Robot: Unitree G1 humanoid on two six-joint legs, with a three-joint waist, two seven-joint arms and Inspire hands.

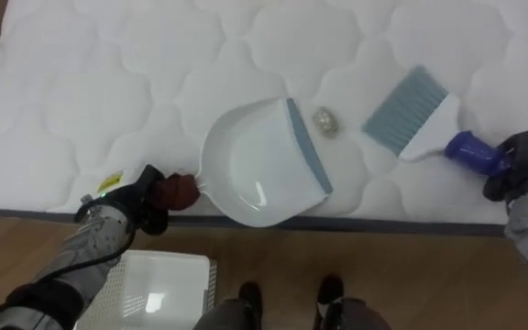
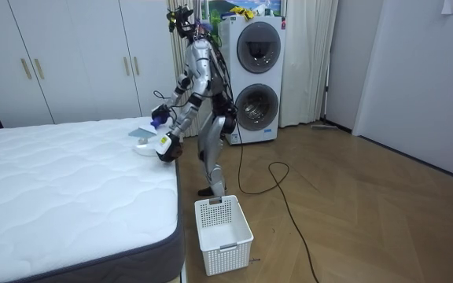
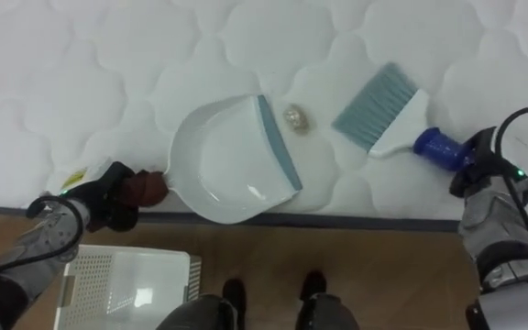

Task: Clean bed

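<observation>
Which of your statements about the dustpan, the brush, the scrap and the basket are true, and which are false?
The left hand grips the dustpan by its handle. True.
The crumpled scrap lies inside the dustpan. False: it lies on the mattress, between the pan's lip and the brush.
The right hand holds the brush. True.
The white basket stands on the bed. False: it stands on the floor.

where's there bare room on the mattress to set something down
Bare: the far stretch of the mattress beyond the dustpan and brush, and the patch left of the dustpan. Crowded: the near edge, where dustpan, crumpled scrap and brush sit close together, the left hand and right hand gripping their handles.
</observation>
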